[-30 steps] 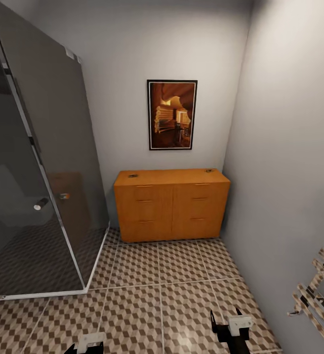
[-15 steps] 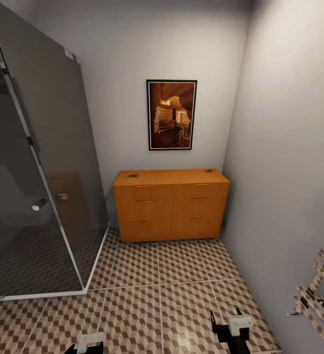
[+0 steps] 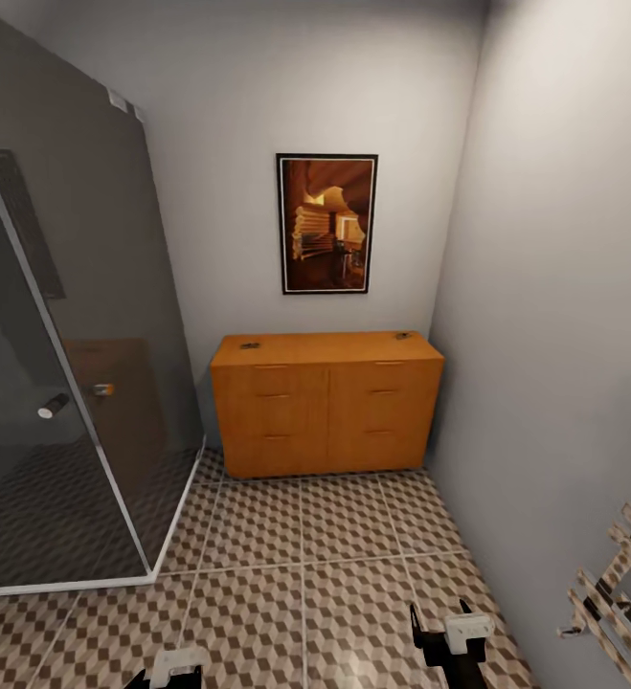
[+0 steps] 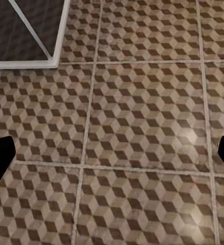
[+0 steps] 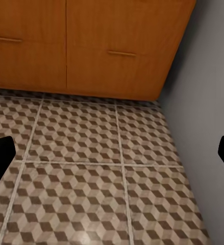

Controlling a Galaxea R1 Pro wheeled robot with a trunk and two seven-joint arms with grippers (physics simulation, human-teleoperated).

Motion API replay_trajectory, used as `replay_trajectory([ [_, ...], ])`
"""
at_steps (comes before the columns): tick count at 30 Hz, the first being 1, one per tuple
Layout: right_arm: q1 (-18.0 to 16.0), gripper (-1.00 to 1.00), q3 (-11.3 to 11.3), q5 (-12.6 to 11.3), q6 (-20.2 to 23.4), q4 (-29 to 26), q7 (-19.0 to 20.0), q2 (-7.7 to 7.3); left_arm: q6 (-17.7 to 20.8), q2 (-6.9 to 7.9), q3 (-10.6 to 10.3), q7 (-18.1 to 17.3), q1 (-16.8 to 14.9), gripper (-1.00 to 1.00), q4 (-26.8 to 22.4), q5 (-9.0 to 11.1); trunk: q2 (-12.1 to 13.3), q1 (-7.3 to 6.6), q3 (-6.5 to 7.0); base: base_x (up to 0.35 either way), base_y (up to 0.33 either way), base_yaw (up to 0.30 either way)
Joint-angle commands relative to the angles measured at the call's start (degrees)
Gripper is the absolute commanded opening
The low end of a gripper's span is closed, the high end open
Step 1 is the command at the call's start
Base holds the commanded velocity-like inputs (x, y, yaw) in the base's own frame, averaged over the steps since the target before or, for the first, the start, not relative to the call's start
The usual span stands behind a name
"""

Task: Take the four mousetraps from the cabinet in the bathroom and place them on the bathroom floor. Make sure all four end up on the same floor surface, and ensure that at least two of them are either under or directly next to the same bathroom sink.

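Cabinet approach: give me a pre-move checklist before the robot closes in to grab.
1. Cabinet ahead and facing the robot: ok.
2. Two small dark items on the cabinet top, near its left and right back corners; whether they are mousetraps: cannot tell.
3. Bathroom floor between robot and cabinet free of obstacles: ok.
4. Left gripper open, nothing held: ok.
5. Right gripper open, nothing held: ok.
6. Cabinet within arm's reach: not ok, floor tiles lie between.

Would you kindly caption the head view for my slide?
Robot faces an orange-brown cabinet with two small mousetraps on top, beside a glass shower.
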Motion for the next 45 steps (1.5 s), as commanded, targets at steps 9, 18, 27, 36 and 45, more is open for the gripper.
replay_trajectory([
  [9,-0.05,1.0,0.47,0.14,-0.03,0.02,-0.57,0.03,-0.1,0.03,-0.49,0.35,-0.04,1.0,-0.06,0.3,-0.13,0.05,-0.13,0.134,-0.121,0.0],
  [18,-0.05,1.0,0.47,0.15,0.0,0.03,-0.57,0.05,-0.1,0.03,-0.49,0.36,-0.04,1.0,-0.06,0.3,-0.13,0.05,-0.13,0.128,-0.065,0.094],
  [27,-0.05,1.0,0.47,0.12,-0.01,0.04,-0.57,0.0,-0.1,0.03,-0.49,0.35,-0.04,1.0,-0.06,0.3,-0.13,0.05,-0.13,0.063,-0.005,0.156],
  [36,-0.05,1.0,0.47,0.16,-0.07,0.06,-0.51,-0.03,-0.1,0.03,-0.49,0.31,-0.04,1.0,-0.06,0.3,-0.13,0.05,-0.13,0.004,0.0,0.02],
  [45,-0.05,1.0,0.47,0.23,-0.17,0.09,-0.49,-0.09,-0.1,0.03,-0.49,0.29,-0.04,1.0,-0.06,0.3,-0.13,0.05,-0.13,0.0,0.0,0.001],
])
